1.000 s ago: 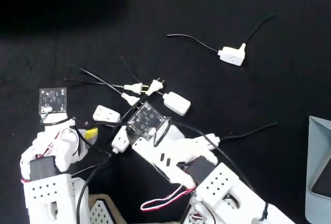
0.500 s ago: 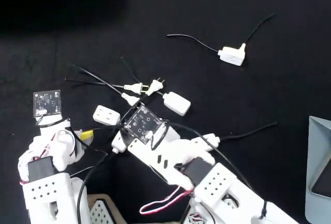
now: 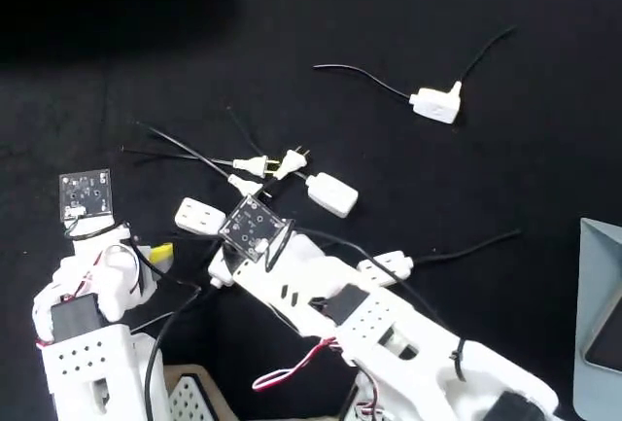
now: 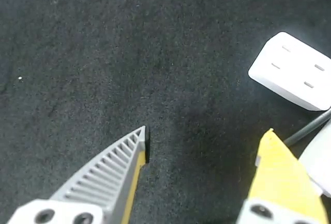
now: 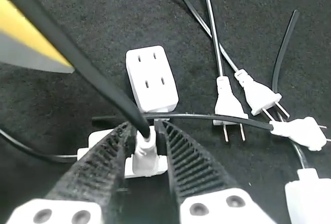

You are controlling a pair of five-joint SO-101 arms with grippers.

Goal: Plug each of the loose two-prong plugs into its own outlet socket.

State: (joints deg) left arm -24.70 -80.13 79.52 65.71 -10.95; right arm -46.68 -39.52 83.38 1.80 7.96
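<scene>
Seating one plug | right pincer [image 5: 144,127] clenched on white plug [image 5: 145,157], by the near edge of the counter [image 3: 505,178], left of middle | outlet socket [image 5: 151,79] just beside | left pincer [image 4: 207,133] released, hovering near that socket | advice: square prongs to slots, brace socket with the left pincer, push straight, keep black cord [image 5: 77,62] slack

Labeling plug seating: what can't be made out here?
- Prongs of the plug in the right gripper: right wrist view, hidden by the plug's own body.
- Outlet under it: right wrist view, mostly behind the fingers; high view, partly under the wrist camera board.
- Grey container: cut off by high view's edge.
</scene>
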